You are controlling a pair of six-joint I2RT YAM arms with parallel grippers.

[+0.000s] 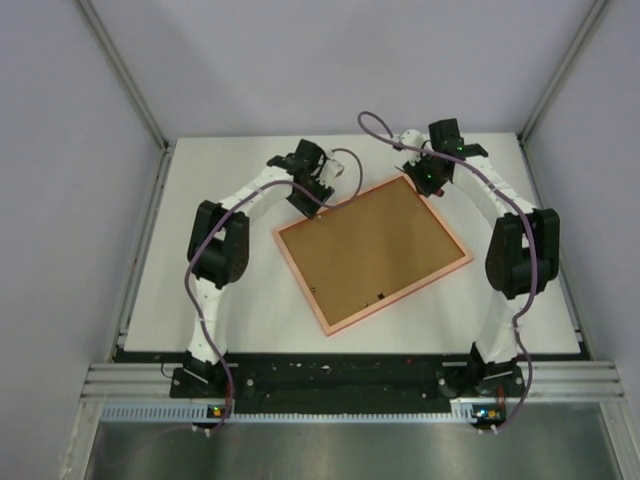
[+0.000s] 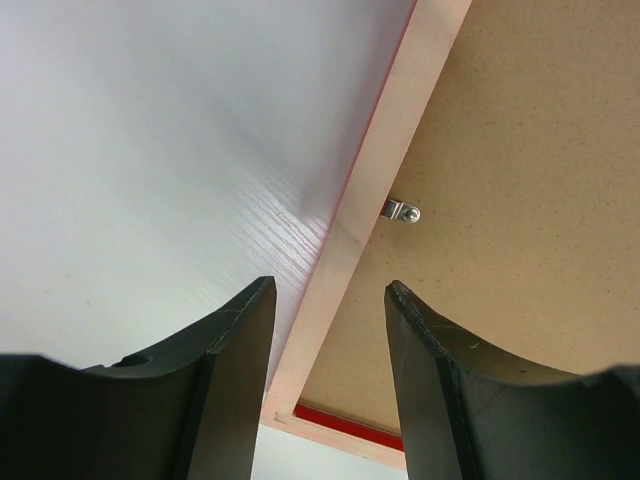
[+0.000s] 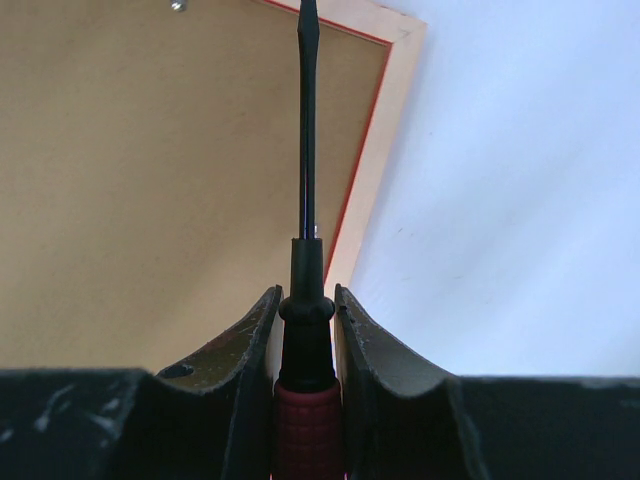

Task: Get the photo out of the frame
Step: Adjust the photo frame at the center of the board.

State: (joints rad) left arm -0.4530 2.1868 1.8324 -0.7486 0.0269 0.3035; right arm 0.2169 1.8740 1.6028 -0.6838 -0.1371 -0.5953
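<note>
**Spotter:** Reading from the left, what have you got at the left claw [image 2: 330,290]?

**Me:** I see it released, jaws apart and holding nothing, straddling the pale rim of the frame [image 2: 363,205] near its left corner. The frame lies face down on the table [image 1: 250,300], near the middle. It is turned so its long axis runs from near-left to far-right. 1 metal clip [image 2: 403,211] sits just beyond the claw, inside the rim, on the backing board [image 2: 520,150].

**Spotter:** And the photo?

**Me:** I cannot see it. I judge it is under that board, inside the frame.

**Spotter:** Move right, then.

**Me:** The right claw [image 3: 305,295] is clenched on a screwdriver [image 3: 307,150], gripping where the black neck meets the red handle. It hangs at the frame's far corner. The shaft lies over the board just inside the rim and nearly along it, blade pointing away from the claw.

**Spotter:** What does the next move turn on?

**Me:** As I judge it, the gap between blade and clip. A small metal piece, likely a 2nd clip [image 3: 178,4], shows at the top of the right wrist view, left of the blade and apart from it. I would swing the blade sideways toward it. The right arm has the tool, so it should do the work. The left is nearer its own clip but empty.
</note>
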